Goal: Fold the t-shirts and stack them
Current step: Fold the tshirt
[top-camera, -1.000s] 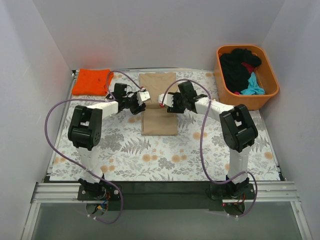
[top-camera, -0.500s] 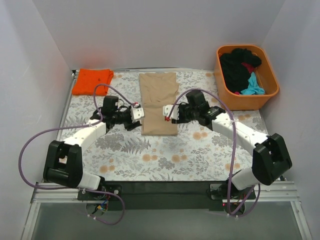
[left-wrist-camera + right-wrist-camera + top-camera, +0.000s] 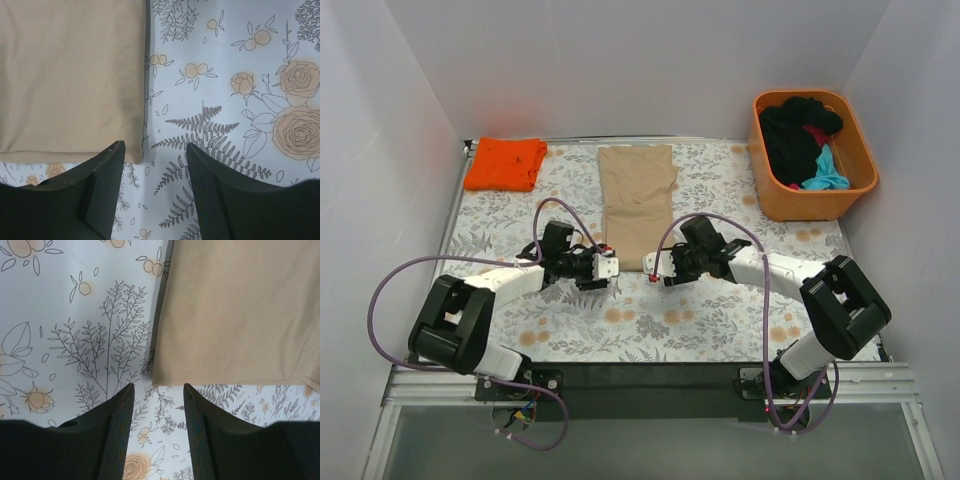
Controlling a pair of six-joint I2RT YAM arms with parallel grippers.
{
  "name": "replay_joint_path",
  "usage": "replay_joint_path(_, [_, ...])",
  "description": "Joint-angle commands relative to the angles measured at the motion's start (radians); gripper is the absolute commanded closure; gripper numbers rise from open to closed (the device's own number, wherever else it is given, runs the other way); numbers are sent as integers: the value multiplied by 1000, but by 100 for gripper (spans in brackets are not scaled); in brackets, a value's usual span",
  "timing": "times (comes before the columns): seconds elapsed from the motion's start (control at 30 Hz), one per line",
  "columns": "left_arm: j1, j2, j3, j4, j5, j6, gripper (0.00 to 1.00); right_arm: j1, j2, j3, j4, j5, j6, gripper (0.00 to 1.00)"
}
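Observation:
A tan t-shirt [image 3: 636, 203], folded into a long narrow strip, lies flat in the middle of the table. My left gripper [image 3: 607, 268] is open and empty just off its near left corner; the left wrist view shows that corner [image 3: 70, 75] beyond my fingers [image 3: 107, 170]. My right gripper [image 3: 653, 269] is open and empty just off the near right corner, shown in the right wrist view [image 3: 240, 310]. A folded bright orange t-shirt [image 3: 504, 163] lies at the back left. Black, teal and red shirts [image 3: 802, 140] are piled in the tub.
An orange plastic tub [image 3: 813, 201] stands at the back right. The table has a floral cloth [image 3: 650, 320]. White walls close in the left, back and right sides. Purple cables loop over both arms.
Both grippers have moved back toward the near edge of the tan shirt. The shirt still lies stretched out long and flat.

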Motion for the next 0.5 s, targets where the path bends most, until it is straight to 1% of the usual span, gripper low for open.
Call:
replay_joint_path(0.0, [-4,13,23,57,-2,30,51,7,21,17,66,-13,-36,57])
replay_joint_path(0.2, [-4,94,35,84,-25,70,51,7,79,20,77,1,-65,59])
replay_joint_path(0.3, [-4,131,44,95,-48,61,55,7,102,17,88,2,-71,60])
replay_joint_path(0.33, [-4,140,43,95,-56,64,56,7,108,14,94,4,-74,65])
replay_joint_path(0.4, [-4,151,38,103,-80,79,61,5,127,14,99,10,-75,71])
replay_joint_path(0.43, [-2,161,35,101,-83,81,64,4,137,15,103,11,-77,78])
replay_joint_path(0.47, [-4,166,36,101,-88,81,73,5,141,14,105,15,-77,83])
